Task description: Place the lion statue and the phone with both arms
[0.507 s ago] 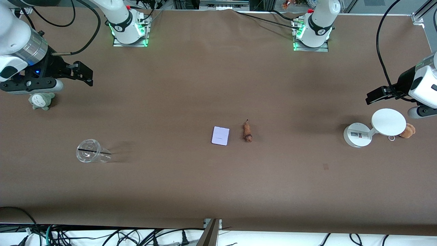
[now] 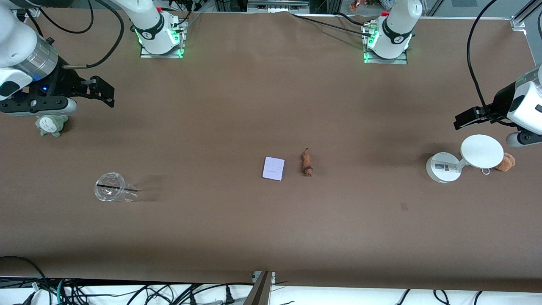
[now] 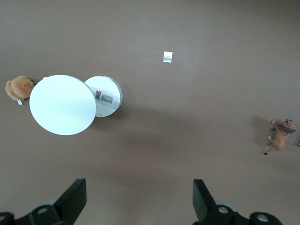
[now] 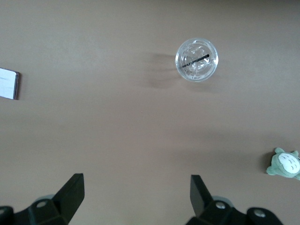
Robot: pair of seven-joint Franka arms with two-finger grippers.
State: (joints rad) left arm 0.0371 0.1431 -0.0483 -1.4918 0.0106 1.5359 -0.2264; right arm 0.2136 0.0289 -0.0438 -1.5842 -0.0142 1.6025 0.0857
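The phone (image 2: 273, 168), a small pale lavender rectangle with a dark edge, lies flat mid-table; its edge shows in the right wrist view (image 4: 8, 84). The lion statue (image 2: 307, 164), a tiny reddish-brown figurine, lies right beside it toward the left arm's end and shows in the left wrist view (image 3: 281, 135). My left gripper (image 2: 465, 118) is open and empty, up over bare table by the white stand. My right gripper (image 2: 103, 91) is open and empty, up at the right arm's end over bare table. Both are apart from the phone and the statue.
A white round-based stand (image 2: 465, 156) with a tan plush toy (image 2: 506, 162) beside it sits under the left arm. A clear plastic cup (image 2: 113, 192) stands upright and a green-grey plush (image 2: 51, 125) sits at the right arm's end.
My right gripper has shifted very slightly toward the table's end. Nothing else has moved.
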